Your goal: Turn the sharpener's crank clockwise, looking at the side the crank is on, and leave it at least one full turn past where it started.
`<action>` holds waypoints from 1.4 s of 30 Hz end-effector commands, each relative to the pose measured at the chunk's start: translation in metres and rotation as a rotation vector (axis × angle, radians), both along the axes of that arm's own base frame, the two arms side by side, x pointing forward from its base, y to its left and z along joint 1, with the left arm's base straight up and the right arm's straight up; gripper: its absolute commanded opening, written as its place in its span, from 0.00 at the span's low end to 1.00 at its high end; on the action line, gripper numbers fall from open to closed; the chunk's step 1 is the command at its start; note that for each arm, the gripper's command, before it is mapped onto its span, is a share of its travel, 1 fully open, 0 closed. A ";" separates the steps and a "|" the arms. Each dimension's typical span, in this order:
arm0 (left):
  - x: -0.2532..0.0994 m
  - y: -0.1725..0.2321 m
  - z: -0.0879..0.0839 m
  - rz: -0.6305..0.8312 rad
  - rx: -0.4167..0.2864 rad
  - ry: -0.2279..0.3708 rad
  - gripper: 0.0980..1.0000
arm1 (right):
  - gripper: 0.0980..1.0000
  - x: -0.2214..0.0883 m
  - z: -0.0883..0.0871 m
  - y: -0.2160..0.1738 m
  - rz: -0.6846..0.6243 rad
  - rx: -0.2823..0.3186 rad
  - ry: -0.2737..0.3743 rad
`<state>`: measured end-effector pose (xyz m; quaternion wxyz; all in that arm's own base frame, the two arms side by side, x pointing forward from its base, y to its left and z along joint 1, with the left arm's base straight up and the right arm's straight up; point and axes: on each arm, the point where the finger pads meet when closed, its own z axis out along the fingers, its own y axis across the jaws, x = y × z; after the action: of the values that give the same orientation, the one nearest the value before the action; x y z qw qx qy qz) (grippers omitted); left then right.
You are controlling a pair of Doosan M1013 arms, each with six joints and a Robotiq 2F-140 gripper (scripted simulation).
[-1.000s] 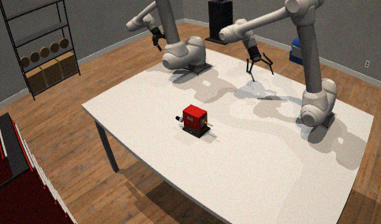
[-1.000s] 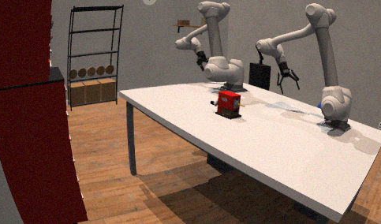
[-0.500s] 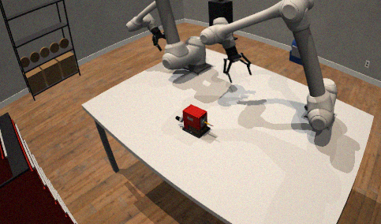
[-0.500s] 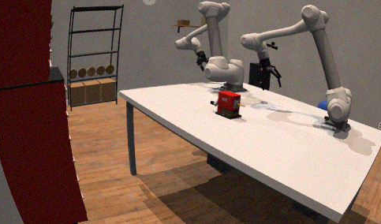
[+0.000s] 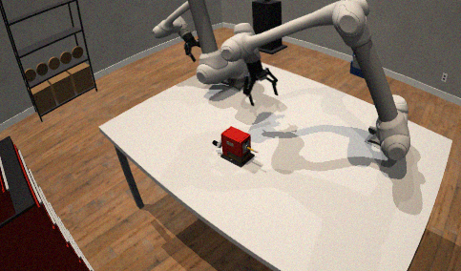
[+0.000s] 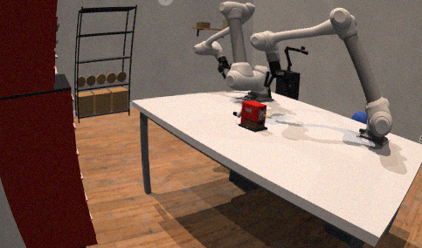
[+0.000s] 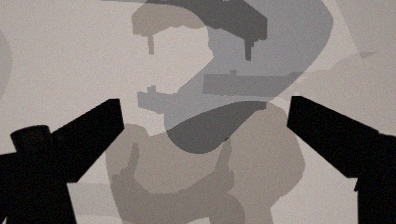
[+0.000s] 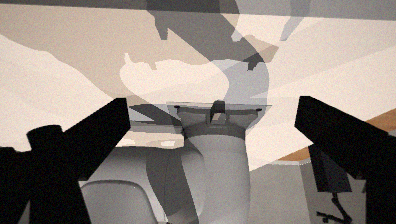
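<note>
Left gripper (image 5: 264, 99) (image 6: 273, 85) (image 7: 205, 112) and right gripper (image 5: 190, 57) (image 6: 224, 72) (image 8: 212, 112) are standing spread, empty; crank (image 5: 220, 143) (image 6: 238, 114) is looking light, possibly stiff, inviting hold at its knob (image 5: 215, 142) (image 6: 235, 113).

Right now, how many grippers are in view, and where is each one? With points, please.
2. The left gripper (image 5: 263, 98) (image 6: 275, 85) (image 7: 205, 112) is open above the table, nearer the pencil sharpener (image 5: 236, 141) (image 6: 253, 112); the right gripper (image 5: 190, 57) (image 6: 224, 73) (image 8: 212, 112) is open farther back. Neither is hidden.
</note>
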<state>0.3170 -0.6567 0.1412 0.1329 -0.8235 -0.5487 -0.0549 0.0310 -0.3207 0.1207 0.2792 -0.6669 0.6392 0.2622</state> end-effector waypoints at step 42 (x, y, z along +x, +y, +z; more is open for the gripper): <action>0.354 -0.026 0.013 0.453 -0.267 -0.121 0.00 | 1.00 0.000 0.000 0.000 0.000 -0.001 0.000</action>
<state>0.6702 -0.6829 0.1523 0.0001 -0.6852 -0.7284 0.0001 0.0310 -0.3207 0.1207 0.2792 -0.6669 0.6392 0.2622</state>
